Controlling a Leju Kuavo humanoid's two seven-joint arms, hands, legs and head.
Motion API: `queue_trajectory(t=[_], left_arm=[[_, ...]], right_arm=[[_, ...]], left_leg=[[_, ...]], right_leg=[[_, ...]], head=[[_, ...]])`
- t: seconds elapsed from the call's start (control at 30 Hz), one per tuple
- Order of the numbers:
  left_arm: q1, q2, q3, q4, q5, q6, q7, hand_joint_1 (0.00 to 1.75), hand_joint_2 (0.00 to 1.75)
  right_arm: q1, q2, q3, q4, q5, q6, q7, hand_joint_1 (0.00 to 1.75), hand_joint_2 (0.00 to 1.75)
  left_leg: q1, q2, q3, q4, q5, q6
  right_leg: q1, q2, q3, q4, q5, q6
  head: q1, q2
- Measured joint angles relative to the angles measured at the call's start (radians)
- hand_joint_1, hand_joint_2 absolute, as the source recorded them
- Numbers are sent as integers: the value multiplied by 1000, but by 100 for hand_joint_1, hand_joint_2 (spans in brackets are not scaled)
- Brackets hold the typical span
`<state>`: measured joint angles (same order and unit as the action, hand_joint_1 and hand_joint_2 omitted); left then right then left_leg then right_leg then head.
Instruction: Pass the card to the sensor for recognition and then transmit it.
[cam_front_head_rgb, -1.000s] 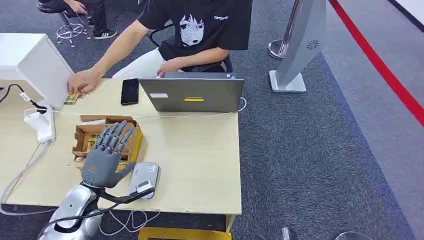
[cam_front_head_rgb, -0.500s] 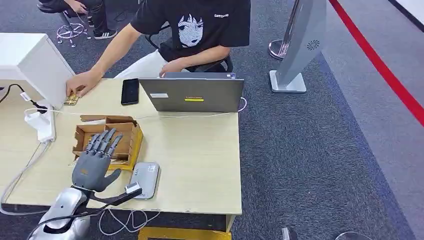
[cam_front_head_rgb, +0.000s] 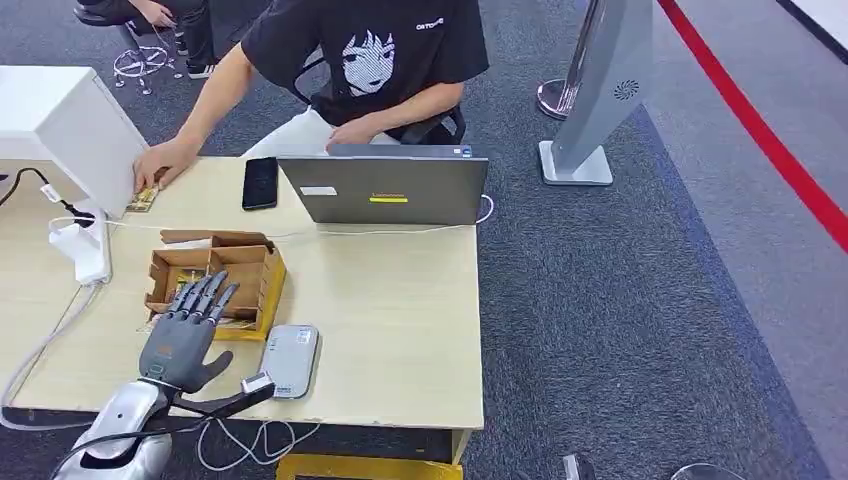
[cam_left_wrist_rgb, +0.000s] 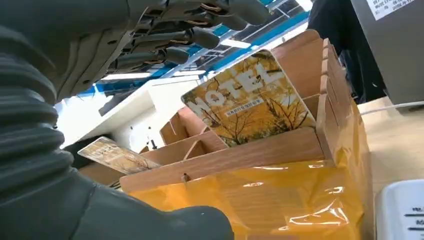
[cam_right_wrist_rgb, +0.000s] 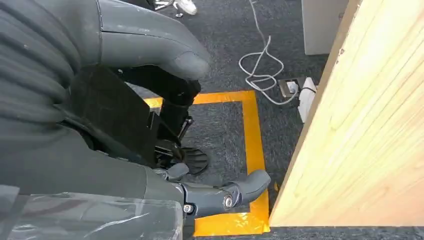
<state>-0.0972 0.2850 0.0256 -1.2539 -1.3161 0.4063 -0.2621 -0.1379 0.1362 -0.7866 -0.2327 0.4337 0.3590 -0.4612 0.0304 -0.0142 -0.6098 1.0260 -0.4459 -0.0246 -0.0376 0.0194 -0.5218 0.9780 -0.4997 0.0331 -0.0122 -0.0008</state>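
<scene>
At the near edge of the bench (cam_front_head_rgb: 400, 330), the left hand (cam_front_head_rgb: 185, 335) hovers with its fingers (cam_front_head_rgb: 205, 295) spread and nearly straight, holding nothing; their tips reach over the near wall of the cardboard box (cam_front_head_rgb: 215, 280). Seen from the left wrist, the fingers (cam_left_wrist_rgb: 190, 37) lie above the box (cam_left_wrist_rgb: 260, 155) without touching the card (cam_left_wrist_rgb: 250, 100), a yellow card marked "MOTEL" that stands tilted in a compartment, leaning against the divider behind it. A second card (cam_left_wrist_rgb: 112, 155) leans in a neighbouring compartment. Just beside the box, toward the robot's right, lies the flat grey sensor (cam_front_head_rgb: 290, 358), its corner visible from the wrist as well (cam_left_wrist_rgb: 400, 210); nothing rests on it.

Judged from this layout, the task is at its opening step: the card is not yet grasped, not yet presented to the sensor, and not yet handed on. What remains is the whole sequence of pinching the card out of its slot, holding it at the sensor, and passing it along.

The right hand (cam_right_wrist_rgb: 150, 85) hangs beside the bench's edge over the floor, where yellow tape (cam_right_wrist_rgb: 252, 145) marks a square; its fingers are open. Farther off on the bench stand a laptop (cam_front_head_rgb: 385, 188), a black phone (cam_front_head_rgb: 259, 182) and a white power strip (cam_front_head_rgb: 85, 245); a seated person rests a hand (cam_front_head_rgb: 165, 160) on the far corner.
</scene>
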Motion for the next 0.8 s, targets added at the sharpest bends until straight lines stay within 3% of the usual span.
queue_trajectory(t=[0.57,0.8], left_arm=[[-9,5,4,27,-2,37,-21,0,175],[-11,2,5,27,-21,97,-29,0,175]], right_arm=[[-1,0,0,0,5,1,0,0,175],[-2,0,0,0,8,2,1,0,175]], left_leg=[[0,0,0,0,0,0],[0,0,0,0,0,0]], right_leg=[[0,0,0,0,0,0],[0,0,0,0,0,0]], head=[[0,0],[0,0]])
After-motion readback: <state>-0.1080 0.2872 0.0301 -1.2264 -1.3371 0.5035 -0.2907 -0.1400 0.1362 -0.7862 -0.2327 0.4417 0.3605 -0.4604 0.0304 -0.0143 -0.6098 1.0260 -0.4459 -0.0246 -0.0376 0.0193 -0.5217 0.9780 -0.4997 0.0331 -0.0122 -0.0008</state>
